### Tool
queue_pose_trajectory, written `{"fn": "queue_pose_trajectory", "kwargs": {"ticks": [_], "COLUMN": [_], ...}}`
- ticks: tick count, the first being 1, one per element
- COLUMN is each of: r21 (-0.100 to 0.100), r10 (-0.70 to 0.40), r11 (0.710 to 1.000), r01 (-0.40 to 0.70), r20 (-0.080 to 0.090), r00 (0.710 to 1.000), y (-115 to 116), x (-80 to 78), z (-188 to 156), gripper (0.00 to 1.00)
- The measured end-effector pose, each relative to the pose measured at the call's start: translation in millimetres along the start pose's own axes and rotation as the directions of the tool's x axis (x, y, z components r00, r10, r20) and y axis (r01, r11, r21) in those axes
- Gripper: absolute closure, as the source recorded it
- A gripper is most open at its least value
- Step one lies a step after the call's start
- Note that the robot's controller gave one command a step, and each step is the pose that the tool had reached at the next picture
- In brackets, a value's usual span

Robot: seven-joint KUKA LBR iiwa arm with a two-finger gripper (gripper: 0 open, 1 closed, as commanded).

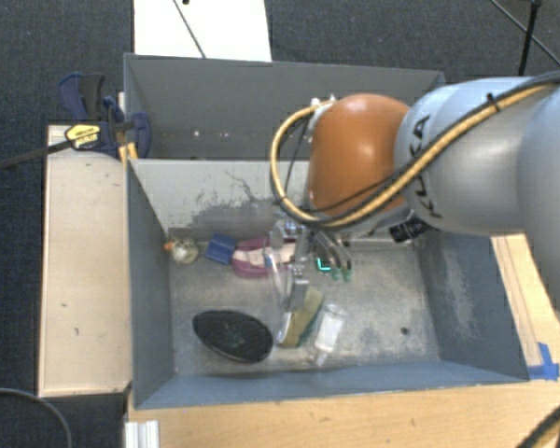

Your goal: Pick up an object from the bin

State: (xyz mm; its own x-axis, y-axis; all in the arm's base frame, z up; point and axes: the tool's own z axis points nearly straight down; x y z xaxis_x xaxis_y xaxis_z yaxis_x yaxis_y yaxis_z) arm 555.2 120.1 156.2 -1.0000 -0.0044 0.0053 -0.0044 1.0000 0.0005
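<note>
Reaches in from the right with a thick grey arm (504, 157), angled down over the grey metal bin (159, 287). Ends at the wrist in a rounded orange cover (355, 147), ringed by a loop of yellow-and-black cable (285, 171). Points the hand (291, 323) almost straight down from under that cover, low over the bin's floor, a little nearer the viewer than the middle. Cannot tell whether spread or pressed together: too slim, and too mixed in with what lies beneath. Carries a small green light (325, 267) on the hand's body, just below the cover.

Hangs with the hand's tip at the left edge of a flat olive-tan piece (305, 317), tilted, close to the bin's near wall. Cannot tell whether touching it or just beside it, so cannot call it pinched. Borders on the right a small clear plastic packet (329, 330), seemingly touching. Leaves to the left, apart, a black oval disc (231, 335), flat on the floor. Further back, along the foot of the rear slope, lines up a pink and dark red thing (252, 259) just left of the hand's body, a blue piece (221, 248) beside that, and a small tan ball (180, 248) nearest the left wall.
</note>
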Motion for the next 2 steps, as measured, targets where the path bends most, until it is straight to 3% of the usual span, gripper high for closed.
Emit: {"fn": "queue_pose_trajectory", "kwargs": {"ticks": [1, 2], "r21": [0.001, -0.001], "r10": [-0.108, -0.114], "r11": [0.994, 0.993], "r01": [0.108, 0.114], "r20": [-0.004, 0.012], "r00": [0.994, 0.993], "y": [19.7, 43.7], "x": [77.0, 72.7], "z": [57.9, 86.6], "gripper": [0.0, 0.0]}}
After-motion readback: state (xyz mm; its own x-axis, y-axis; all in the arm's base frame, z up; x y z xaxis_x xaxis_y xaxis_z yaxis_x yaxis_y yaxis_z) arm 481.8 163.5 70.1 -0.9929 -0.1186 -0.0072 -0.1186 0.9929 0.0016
